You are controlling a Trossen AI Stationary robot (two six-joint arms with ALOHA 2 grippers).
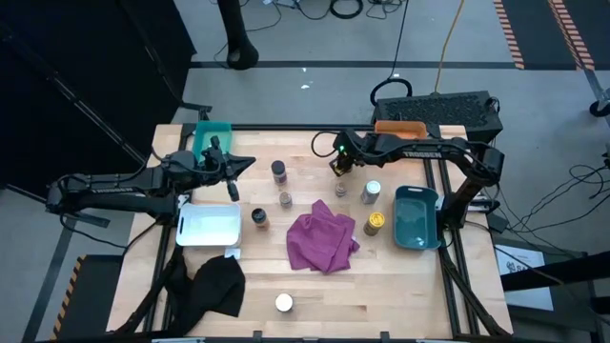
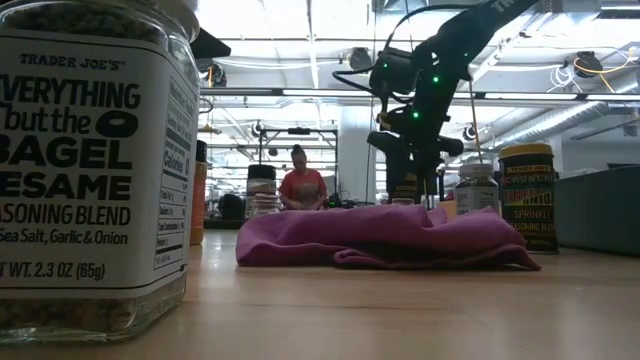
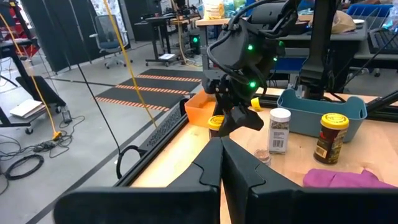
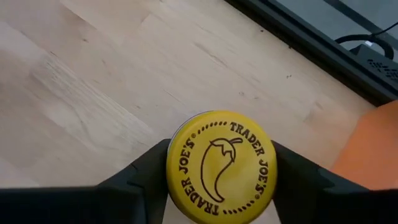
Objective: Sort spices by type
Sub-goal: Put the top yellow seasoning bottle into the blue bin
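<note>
My right gripper (image 1: pixel 338 164) is over the far middle of the table, shut on a yellow-lidded spice jar (image 4: pixel 219 167). My left gripper (image 1: pixel 250 163) hovers shut at the far left, pointing toward the right arm, and holds nothing. Other jars stand upright on the wood: a dark-lidded one (image 1: pixel 278 171), a brownish one (image 1: pixel 285 199), a black-lidded one (image 1: pixel 258 217), a small one (image 1: pixel 341 190), a white-lidded one (image 1: pixel 371 192), a yellow-lidded one (image 1: pixel 375 224), and a white-lidded one (image 1: pixel 284 303) near the near edge, which looms large in the low view (image 2: pixel 90 170). My right gripper pinches the yellow-lidded jar between its two fingers (image 4: pixel 146 171), one on each side of the lid's rim (image 4: pixel 174 158). The fingers come from above, pointing down, and the jar sits upright (image 3: pixel 216 122). Whether its base is on the table I cannot tell.
A crumpled magenta cloth (image 1: pixel 322 241) lies mid-table. Trays sit around the edges: green (image 1: pixel 212 138) far left, white (image 1: pixel 208 225) left, blue (image 1: pixel 416 215) right, orange (image 1: pixel 400 127) far right. A black cloth (image 1: pixel 214 286) hangs at the near left. A person (image 2: pixel 303 187) is in the room beyond.
</note>
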